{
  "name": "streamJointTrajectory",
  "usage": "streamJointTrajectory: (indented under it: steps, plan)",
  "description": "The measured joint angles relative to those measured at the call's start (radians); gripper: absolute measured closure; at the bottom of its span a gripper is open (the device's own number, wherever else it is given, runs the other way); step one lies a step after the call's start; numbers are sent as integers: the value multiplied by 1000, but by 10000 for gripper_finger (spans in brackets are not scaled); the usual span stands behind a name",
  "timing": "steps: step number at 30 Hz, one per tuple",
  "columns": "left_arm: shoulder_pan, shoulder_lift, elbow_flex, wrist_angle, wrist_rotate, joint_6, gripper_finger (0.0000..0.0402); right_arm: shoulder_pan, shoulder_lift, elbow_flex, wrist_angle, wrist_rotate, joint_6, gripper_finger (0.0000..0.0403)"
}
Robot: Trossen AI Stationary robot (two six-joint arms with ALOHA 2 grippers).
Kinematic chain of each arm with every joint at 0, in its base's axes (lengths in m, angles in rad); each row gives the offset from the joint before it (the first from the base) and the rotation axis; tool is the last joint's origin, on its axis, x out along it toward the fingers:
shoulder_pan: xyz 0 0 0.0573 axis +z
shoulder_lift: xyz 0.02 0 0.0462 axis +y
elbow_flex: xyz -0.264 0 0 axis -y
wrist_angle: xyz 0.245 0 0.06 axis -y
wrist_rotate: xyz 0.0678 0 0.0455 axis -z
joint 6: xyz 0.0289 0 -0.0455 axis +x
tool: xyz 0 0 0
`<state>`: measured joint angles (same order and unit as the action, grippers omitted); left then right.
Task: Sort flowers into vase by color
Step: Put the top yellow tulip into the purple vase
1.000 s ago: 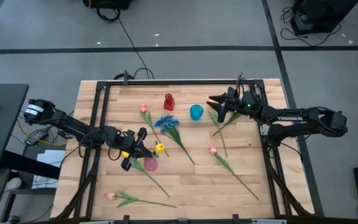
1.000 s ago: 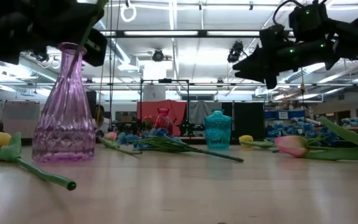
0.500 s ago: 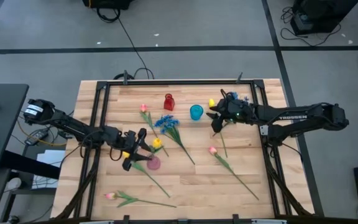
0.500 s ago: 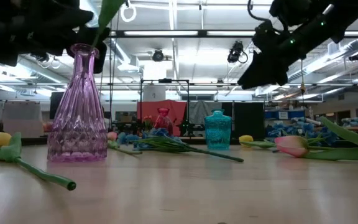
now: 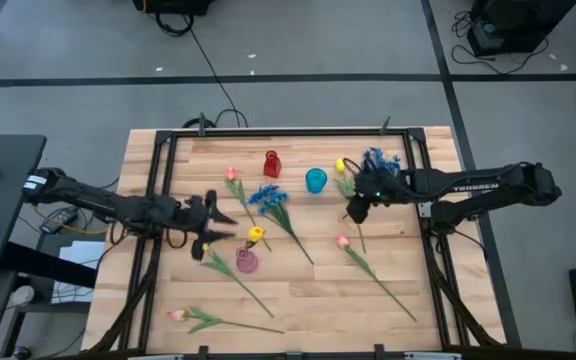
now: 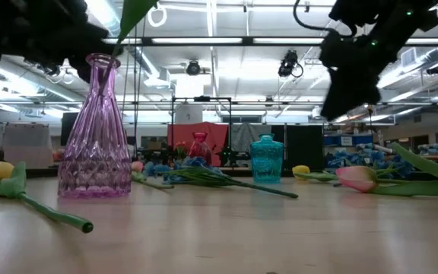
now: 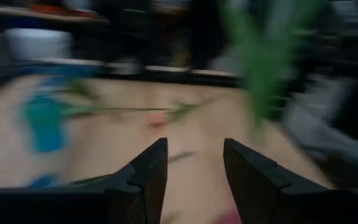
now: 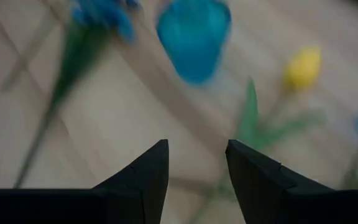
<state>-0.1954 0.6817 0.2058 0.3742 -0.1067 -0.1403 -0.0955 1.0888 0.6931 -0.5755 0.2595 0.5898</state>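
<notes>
Left hand [image 5: 211,217] hovers over the bench [image 5: 298,300] just beside the pink vase [image 5: 247,261], fingers spread and nothing between them (its wrist view shows a clear gap). One yellow tulip [image 5: 256,235] stands with its stem in the pink vase; the bloom shows just above the vase mouth from overhead. In the low view, a green stem and leaf rise from the vase neck [image 6: 101,68].

Right hand [image 5: 353,210] hangs above the bench between the teal vase [image 5: 315,180] and the right edge, fingers apart and empty. Another yellow tulip [image 5: 341,166] and a blue cluster [image 5: 378,160] lie near it. Its wrist view looks down on the teal vase [image 8: 193,34] and that tulip [image 8: 303,67].

Red vase [image 5: 272,164] is empty, as far as I can tell. Loose on the bench: a blue bunch [image 5: 268,196] in the middle, and pink tulips at the back [image 5: 231,174], the right of centre [image 5: 342,241] and the front left [image 5: 178,314].

Step, as I judge it: a placement looks just finished on the left, with the right lining up a pick. Next move calls for lowering the right hand onto a stem near the teal vase, closing on the thin stem without pushing the flower aside.
</notes>
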Motion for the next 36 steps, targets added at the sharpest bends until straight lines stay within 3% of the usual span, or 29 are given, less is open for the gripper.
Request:
streamJointTrajectory:
  steps: [5,8,15,23,32,36]
  plan:
    - [10,-38,0,-28,-378,-17,239,8,130,1,-92,10,120,229]
    - [22,-35,0,-31,-477,-26,239,7,257,15,-98,17,148,229]
    - [40,-35,0,-29,-494,-50,239,-43,461,103,-115,32,124,229]
    - [40,-35,0,-29,-493,-54,239,-94,540,128,-116,-11,64,250]
    - [40,-35,25,-73,-454,-126,239,-109,514,124,-168,-34,13,386]
    - [40,-35,91,-172,-439,-132,239,-110,408,127,-226,43,49,378]
